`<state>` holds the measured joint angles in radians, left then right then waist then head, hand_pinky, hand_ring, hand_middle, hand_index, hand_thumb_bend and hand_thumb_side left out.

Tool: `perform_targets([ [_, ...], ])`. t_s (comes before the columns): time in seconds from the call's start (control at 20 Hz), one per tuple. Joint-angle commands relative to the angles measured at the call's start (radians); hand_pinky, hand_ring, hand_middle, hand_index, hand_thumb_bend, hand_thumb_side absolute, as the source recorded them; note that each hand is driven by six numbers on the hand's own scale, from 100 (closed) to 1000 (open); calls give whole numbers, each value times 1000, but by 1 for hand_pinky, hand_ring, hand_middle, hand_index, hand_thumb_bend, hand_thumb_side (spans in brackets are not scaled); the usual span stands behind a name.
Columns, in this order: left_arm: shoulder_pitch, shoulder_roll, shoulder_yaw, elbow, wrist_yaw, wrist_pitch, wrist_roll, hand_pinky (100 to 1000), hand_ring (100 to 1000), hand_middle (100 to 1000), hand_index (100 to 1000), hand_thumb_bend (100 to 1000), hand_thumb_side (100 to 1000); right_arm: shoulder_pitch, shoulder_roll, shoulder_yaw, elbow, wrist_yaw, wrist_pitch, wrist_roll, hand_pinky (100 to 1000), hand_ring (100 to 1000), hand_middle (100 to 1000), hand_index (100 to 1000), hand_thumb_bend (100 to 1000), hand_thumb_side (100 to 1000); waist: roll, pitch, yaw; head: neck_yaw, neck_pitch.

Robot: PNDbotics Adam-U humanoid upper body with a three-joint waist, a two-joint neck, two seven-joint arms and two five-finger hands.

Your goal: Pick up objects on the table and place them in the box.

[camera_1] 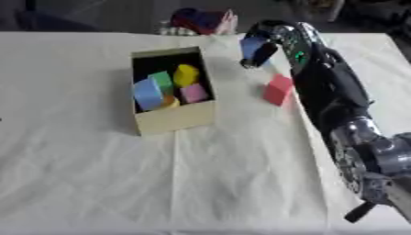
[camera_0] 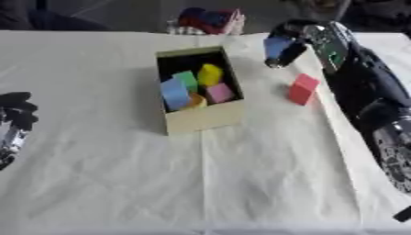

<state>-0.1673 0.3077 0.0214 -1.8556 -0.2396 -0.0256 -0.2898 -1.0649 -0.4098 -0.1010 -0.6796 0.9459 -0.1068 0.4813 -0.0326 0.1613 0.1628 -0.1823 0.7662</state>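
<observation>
An open cardboard box (camera_0: 204, 118) stands on the table's middle, holding several blocks: blue (camera_0: 174, 94), green (camera_0: 186, 80), yellow (camera_0: 209, 74) and pink (camera_0: 219, 92). A red block (camera_0: 302, 88) stands on the cloth to the right of the box. My right hand (camera_0: 285, 47) hangs above the table beyond the red block, right of the box's far corner, fingers curled round a blue block (camera_0: 276, 46). My left hand (camera_0: 14, 120) rests at the left edge, fingers relaxed, holding nothing.
A cream cloth (camera_0: 201, 183) covers the table. At the far edge behind the box lies a heap of red and blue things (camera_0: 208, 19). My right arm (camera_0: 369, 92) runs along the table's right side.
</observation>
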Motion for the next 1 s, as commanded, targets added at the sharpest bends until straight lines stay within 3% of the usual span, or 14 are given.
perform_targets([
  [0.05, -4, 10, 9, -18, -4, 2, 0, 850, 661, 658, 842, 179, 647, -34, -19, 29, -95, -44, -52, 1, 667, 470, 547, 798, 100, 154, -13, -29, 2, 0, 4],
  [0.45, -2, 8, 6, -18, -3, 2, -3, 850, 661, 658, 842, 179, 648, -44, 54, 157, -238, -203, -182, 147, 691, 521, 587, 839, 124, 246, -14, -32, 3, -6, 4],
  [0.7, -1, 6, 5, -18, -3, 2, -5, 850, 662, 658, 842, 178, 648, -29, 88, 231, -264, -245, -213, 254, 812, 796, 803, 950, 352, 505, -13, -35, 1, -9, 4],
  [1.0, 5, 6, 7, -17, -3, 3, -4, 851, 660, 658, 842, 176, 649, -9, 83, 261, -303, -207, -227, 292, 903, 924, 925, 993, 419, 539, -15, -41, -7, -7, 4],
])
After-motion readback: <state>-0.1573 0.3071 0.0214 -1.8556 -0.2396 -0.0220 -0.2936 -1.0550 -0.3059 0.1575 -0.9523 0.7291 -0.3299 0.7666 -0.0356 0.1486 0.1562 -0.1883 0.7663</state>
